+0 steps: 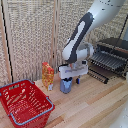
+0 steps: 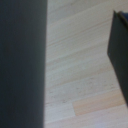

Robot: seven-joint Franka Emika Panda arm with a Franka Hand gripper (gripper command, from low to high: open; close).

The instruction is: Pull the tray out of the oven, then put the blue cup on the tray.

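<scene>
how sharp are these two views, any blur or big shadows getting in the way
Exterior view: soft and low in detail, yet the oven, its tray, the red basket and the gripper over the blue cup read fine; lighting is even. Wrist view: blurred, a broad dark band covers one side, leaving only pale wood table and a dark edge.

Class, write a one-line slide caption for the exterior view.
Panda arm's gripper lowered over the blue cup beside an orange package, the oven open with its tray pulled out.

woven bamboo screen (image 1: pixel 35 35) behind a pale wooden tabletop (image 1: pixel 95 102).
</scene>
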